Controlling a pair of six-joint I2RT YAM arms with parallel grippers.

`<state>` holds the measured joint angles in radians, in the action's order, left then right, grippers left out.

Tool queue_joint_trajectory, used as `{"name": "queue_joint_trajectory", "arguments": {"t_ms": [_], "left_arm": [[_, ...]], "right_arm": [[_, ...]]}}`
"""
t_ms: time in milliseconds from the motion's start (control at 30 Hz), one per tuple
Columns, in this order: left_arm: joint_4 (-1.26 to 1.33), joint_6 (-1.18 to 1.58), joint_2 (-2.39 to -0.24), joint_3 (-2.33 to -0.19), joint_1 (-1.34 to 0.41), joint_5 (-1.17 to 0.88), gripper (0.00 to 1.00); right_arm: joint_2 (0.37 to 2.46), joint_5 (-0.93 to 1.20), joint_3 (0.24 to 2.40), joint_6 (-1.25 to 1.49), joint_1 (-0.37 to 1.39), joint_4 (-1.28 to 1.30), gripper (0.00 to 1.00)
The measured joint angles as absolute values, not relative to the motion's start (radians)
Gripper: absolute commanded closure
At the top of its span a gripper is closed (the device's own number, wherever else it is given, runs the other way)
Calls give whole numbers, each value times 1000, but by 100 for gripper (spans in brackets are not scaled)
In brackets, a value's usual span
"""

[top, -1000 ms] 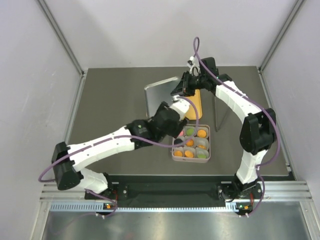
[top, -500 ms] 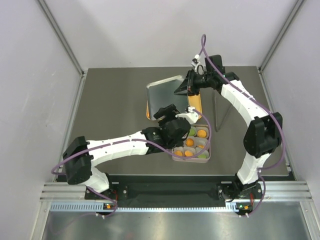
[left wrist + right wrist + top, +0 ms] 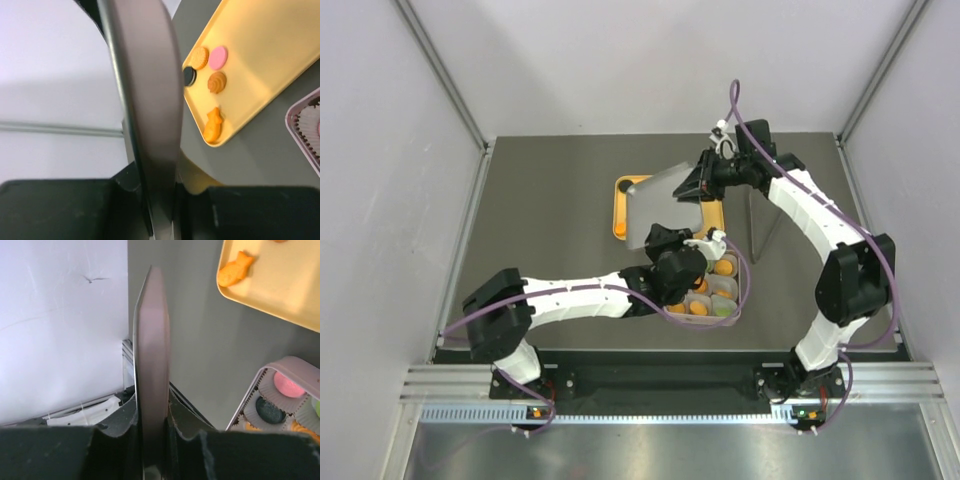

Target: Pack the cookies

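A grey square tin lid [image 3: 665, 203] hangs tilted above the yellow tray [image 3: 620, 206], held from two sides. My right gripper [image 3: 705, 184] is shut on its far right edge; the lid [image 3: 152, 340] runs edge-on between the right gripper's [image 3: 152, 425] fingers. My left gripper [image 3: 672, 240] is shut on the near edge, with the lid [image 3: 145, 100] clamped in the left gripper [image 3: 162, 195]. Loose cookies lie on the tray [image 3: 260, 50]: orange [image 3: 200, 58], pink [image 3: 218, 57], black [image 3: 189, 76], a fish shape [image 3: 213, 125]. The square tin [image 3: 732, 318] holds more cookies [image 3: 724, 267] in paper cups.
The tin's rim [image 3: 280, 367] lies just near of the tray [image 3: 285, 290], under the left arm's wrist. A thin metal stand [image 3: 757, 225] rises right of the tray. Grey walls enclose the dark table [image 3: 540, 220] on three sides.
My left gripper left the tin, swung to the lid's near edge and shut on it. The right arm carried the lid rightward and tilted it, uncovering the tray's left end.
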<state>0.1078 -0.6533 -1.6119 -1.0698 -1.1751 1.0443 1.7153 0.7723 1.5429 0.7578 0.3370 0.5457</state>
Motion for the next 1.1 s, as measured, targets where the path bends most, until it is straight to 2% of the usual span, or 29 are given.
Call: {"name": "queue_joint_trajectory", "arguments": {"t_ms": [33, 67, 133, 167, 233, 267, 367, 567, 767, 933, 1100], "left_arm": [[118, -658, -1621, -1069, -1178, 1051, 100], [126, -662, -1624, -1069, -1177, 1048, 100], [135, -644, -1623, -1071, -1172, 1035, 100], [130, -625, -1621, -1074, -1169, 1027, 100], [91, -572, -1614, -1089, -1162, 992, 100], [62, -542, -1609, -1100, -1159, 971, 100], [-42, -434, -1584, -1154, -1154, 887, 100], [-208, -168, -1518, -1264, -1099, 644, 100], [-260, 173, -1436, -1290, -903, 231, 100], [-179, 484, -1386, -1220, -722, -110, 100], [19, 784, -1387, -1084, -662, -377, 100]], "right_arm": [[1712, 762, 1534, 750, 337, 545, 79], [1711, 755, 1528, 745, 337, 544, 68], [1708, 749, 1523, 725, 333, 543, 57], [1702, 739, 1522, 714, 329, 543, 44], [1680, 714, 1516, 692, 324, 546, 33], [1664, 700, 1515, 682, 319, 546, 24], [1599, 646, 1512, 652, 283, 541, 13], [1415, 442, 1503, 599, 208, 507, 8], [1230, 330, 1354, 579, 164, 420, 6], [1158, 284, 1150, 561, 161, 374, 5], [1128, 266, 966, 549, 161, 352, 4]]}}
